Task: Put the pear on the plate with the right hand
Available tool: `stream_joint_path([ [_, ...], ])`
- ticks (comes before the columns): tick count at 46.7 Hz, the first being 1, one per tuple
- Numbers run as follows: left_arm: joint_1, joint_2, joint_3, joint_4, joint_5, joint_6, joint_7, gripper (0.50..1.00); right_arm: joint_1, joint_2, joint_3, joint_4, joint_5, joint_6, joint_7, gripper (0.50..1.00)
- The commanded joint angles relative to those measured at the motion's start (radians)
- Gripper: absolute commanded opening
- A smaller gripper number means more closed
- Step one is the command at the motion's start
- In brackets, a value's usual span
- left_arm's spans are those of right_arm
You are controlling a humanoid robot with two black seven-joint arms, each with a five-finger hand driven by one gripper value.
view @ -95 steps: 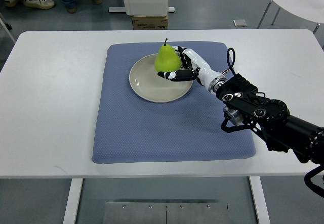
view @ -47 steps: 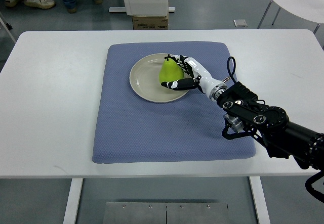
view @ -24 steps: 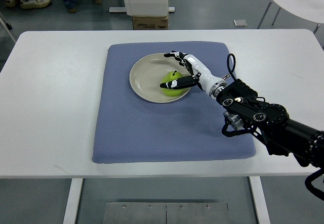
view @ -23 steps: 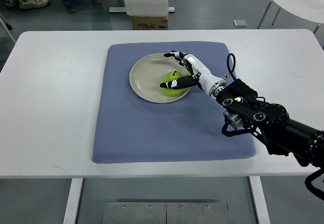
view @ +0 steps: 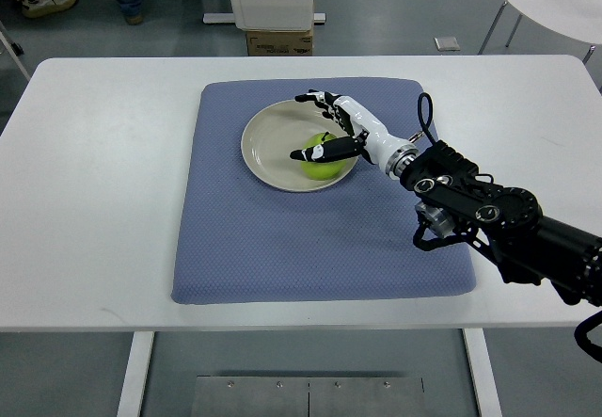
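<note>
Resting on the beige plate (view: 268,149), toward its right side, the green pear (view: 322,158) sits with its stem end up. The right robot hand (view: 329,127) hovers over it with fingers spread apart, thumb crossing in front of the fruit, gripping nothing. The plate lies on a blue mat (view: 282,238) covering the middle of the white surface (view: 94,200).

White right hand (view: 331,127) with black fingertips, bulky black arm (view: 499,219), looped cable (view: 425,116).

White table (view: 94,172) under blue mat (view: 254,238)
</note>
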Motion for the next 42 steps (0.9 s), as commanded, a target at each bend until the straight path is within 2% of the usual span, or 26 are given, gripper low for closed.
stream_joint_path([
  [1,0.0,0.0,0.0,-0.001,0.0,0.0,0.0,1.0,-0.003,-0.029,0.0,0.016,0.0,0.003,0.001,1.0],
  [27,0.0,0.0,0.0,-0.001,0.0,0.0,0.001,1.0,-0.029,-0.195,0.007,0.068,0.001,0.016,0.008,1.0],
  [34,0.0,0.0,0.0,0.001,0.0,0.0,0.0,1.0,-0.073,-0.198,0.09,0.062,0.014,0.011,-0.005,1.0],
  [42,0.0,0.0,0.0,0.001,0.0,0.0,0.0,1.0,-0.119,-0.195,0.236,0.043,0.014,0.0,-0.057,1.0],
])
